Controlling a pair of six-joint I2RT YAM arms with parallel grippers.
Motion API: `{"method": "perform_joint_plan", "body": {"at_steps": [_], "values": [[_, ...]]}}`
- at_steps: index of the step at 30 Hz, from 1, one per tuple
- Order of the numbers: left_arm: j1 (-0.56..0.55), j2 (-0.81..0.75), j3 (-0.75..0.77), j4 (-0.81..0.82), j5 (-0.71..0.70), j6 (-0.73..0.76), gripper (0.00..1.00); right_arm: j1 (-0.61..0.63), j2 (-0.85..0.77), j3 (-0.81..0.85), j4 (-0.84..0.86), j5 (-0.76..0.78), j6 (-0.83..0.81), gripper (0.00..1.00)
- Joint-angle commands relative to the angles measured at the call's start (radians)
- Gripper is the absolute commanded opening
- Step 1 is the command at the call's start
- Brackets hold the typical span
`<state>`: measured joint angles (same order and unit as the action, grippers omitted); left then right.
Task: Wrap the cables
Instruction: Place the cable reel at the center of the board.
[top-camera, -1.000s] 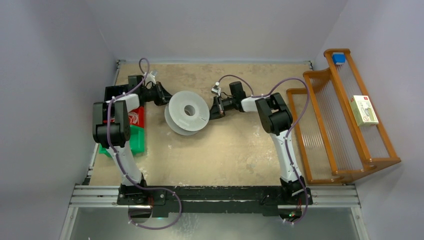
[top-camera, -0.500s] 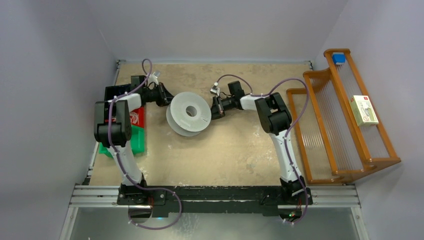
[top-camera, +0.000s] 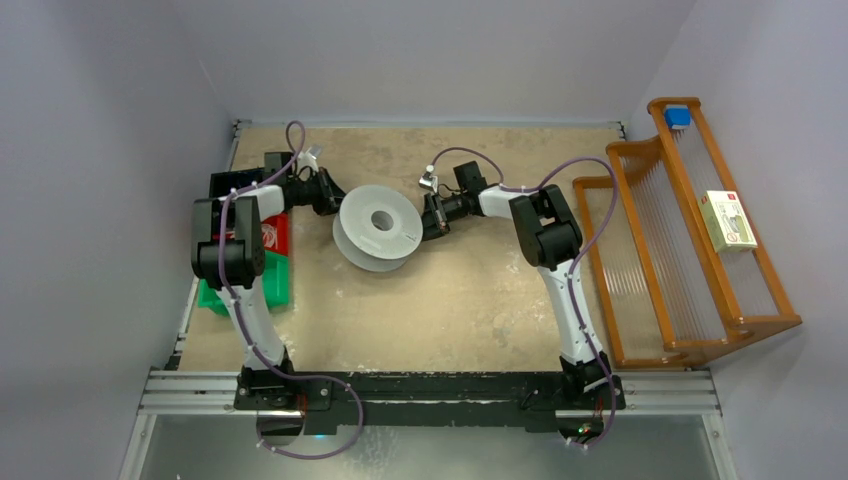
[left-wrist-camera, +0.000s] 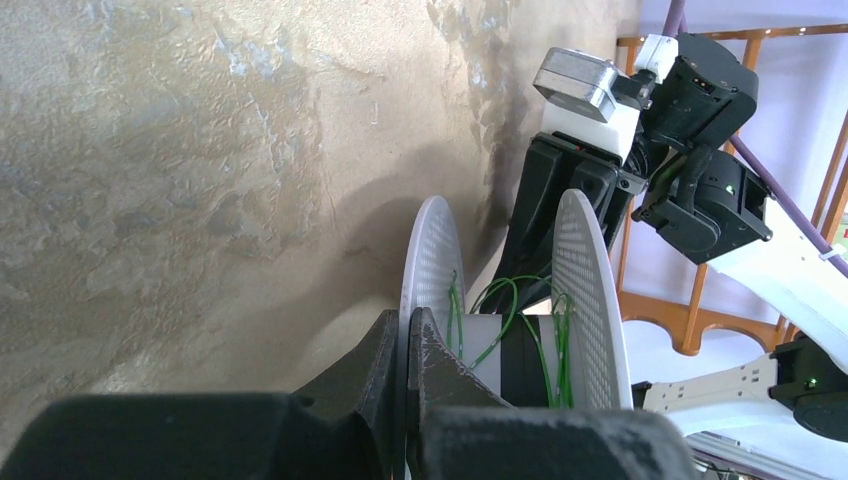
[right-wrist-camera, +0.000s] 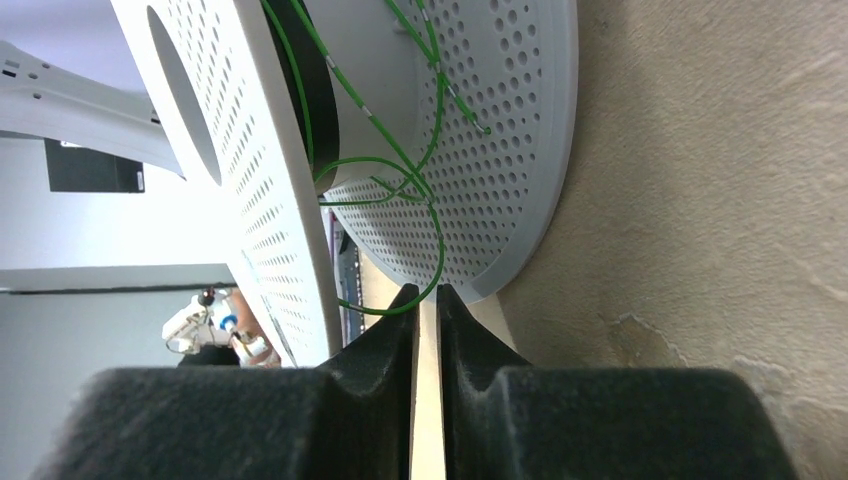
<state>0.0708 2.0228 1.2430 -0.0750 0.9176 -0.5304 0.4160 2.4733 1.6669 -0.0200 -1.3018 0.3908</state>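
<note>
1. The pale grey perforated plastic spool (top-camera: 378, 228) stands tilted in the middle of the overhead view. One flange edge appears to rest on the mottled tan worktop (top-camera: 450, 310). The left hand (top-camera: 333, 197) is clamped on the rim of one flange, its fingers (left-wrist-camera: 375, 355) pressed together around the thin disc at the bottom of the left wrist view. If that pinch slips, the spool would likely roll or drop flat.

2. The thin green wire (right-wrist-camera: 400, 165) lies between the two flanges in loose loops, not snug turns. One loop sags to the lower middle of the right wrist view, right at the tips of the right hand (right-wrist-camera: 420, 300).

3. That hand's fingers (right-wrist-camera: 385, 330) stand a narrow slit apart, wider than the wire, so I judge that nothing is pinched. Whether the loop touches a fingertip I cannot tell. With no tension on it, the slack could spring outward and spill over a flange edge.

4. If the right hand draws away with the loop hooked on a tip, it could drag turns off the core.

5. The hands sit close on opposite sides of the spool. Rotating it from the left could knock the far flange against the right hand.
</note>
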Motion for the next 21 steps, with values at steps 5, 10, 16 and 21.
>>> {"method": "perform_joint_plan", "body": {"at_steps": [5,10,16,21], "values": [[-0.003,0.025,0.038,-0.023,-0.048,0.037,0.0,0.063,0.07,0.01,-0.066,0.011,-0.058,0.2],[0.0,0.033,0.048,-0.048,-0.063,0.057,0.0,0.053,0.066,0.03,-0.125,0.023,-0.121,0.25],[0.011,0.068,0.065,-0.079,-0.101,0.079,0.0,0.002,-0.001,0.02,-0.211,0.15,-0.212,0.33],[0.012,0.083,0.052,-0.068,-0.161,0.071,0.0,-0.06,-0.059,-0.003,-0.27,0.214,-0.263,0.37]]}}
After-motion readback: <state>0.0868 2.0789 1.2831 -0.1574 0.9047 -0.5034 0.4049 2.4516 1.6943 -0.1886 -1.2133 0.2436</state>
